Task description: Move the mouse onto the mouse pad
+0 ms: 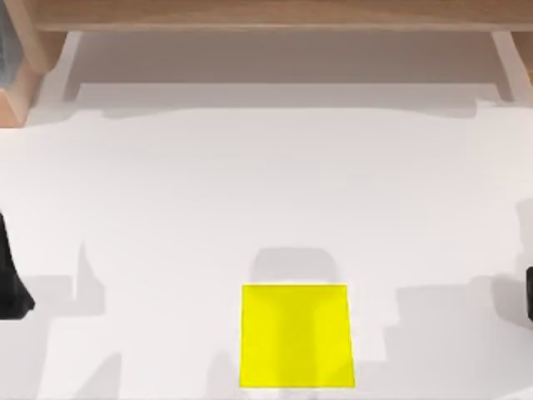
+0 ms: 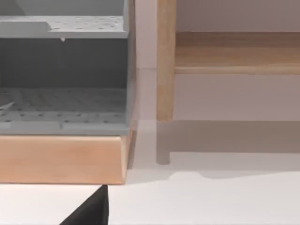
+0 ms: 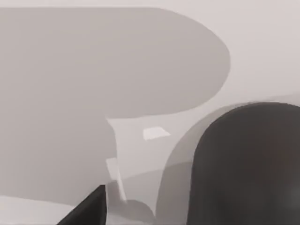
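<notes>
The mouse pad [image 1: 296,336] is a flat yellow square on the white table, near the front edge at the middle, with grey shadows falling across it. In the top view the mouse is out of view. A dark grey, round-ended form [image 3: 246,164] looms close in the right wrist view, and I cannot tell whether it is the mouse. My left gripper [image 1: 12,283] is a black shape at the table's left edge. My right gripper [image 1: 529,292] just shows at the right edge. Both are far from the pad.
A wooden shelf frame [image 1: 266,15] runs along the back of the table. A grey perforated rack on a wooden base [image 2: 63,157] stands at the back left, beside a wooden post [image 2: 165,61].
</notes>
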Tool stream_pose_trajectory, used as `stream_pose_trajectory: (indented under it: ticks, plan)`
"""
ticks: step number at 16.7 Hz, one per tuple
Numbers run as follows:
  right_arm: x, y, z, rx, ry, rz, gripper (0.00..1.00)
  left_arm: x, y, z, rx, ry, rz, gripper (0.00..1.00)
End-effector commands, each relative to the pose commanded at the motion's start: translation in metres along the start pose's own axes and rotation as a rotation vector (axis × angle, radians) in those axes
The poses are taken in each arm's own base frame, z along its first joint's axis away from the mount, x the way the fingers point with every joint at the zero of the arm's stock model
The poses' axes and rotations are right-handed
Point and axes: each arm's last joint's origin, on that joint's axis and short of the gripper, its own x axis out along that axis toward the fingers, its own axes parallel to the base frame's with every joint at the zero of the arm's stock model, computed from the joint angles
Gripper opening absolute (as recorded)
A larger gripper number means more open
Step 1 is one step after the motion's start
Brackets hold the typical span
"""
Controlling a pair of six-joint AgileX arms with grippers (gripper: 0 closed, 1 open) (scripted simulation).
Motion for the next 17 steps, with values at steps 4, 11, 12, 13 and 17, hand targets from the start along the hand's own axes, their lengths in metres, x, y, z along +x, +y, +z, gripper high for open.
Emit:
stream_pose_trajectory:
  ticks: [4, 11, 12, 13, 17]
  plan:
    - [0.0, 0.0, 0.0, 0.0, 0.0, 0.0, 0.7, 0.0, 0.0, 0.0, 0.0, 0.0, 0.0, 1.0]
    - [0.0, 0.0, 0.0, 0.0, 0.0, 0.0, 0.17, 0.0, 0.0, 0.0, 0.0, 0.0, 0.0, 1.0]
    - [0.0, 0.0, 0.0, 0.0, 0.0, 0.0, 0.1, 0.0, 0.0, 0.0, 0.0, 0.0, 0.0, 1.0]
    - [0.0, 0.0, 0.0, 0.0, 0.0, 0.0, 0.02, 0.0, 0.0, 0.0, 0.0, 0.0, 0.0, 1.0]
    - [0.0, 0.0, 0.0, 0.0, 0.0, 0.0, 0.0, 0.0, 0.0, 0.0, 0.0, 0.0, 0.0, 1.0]
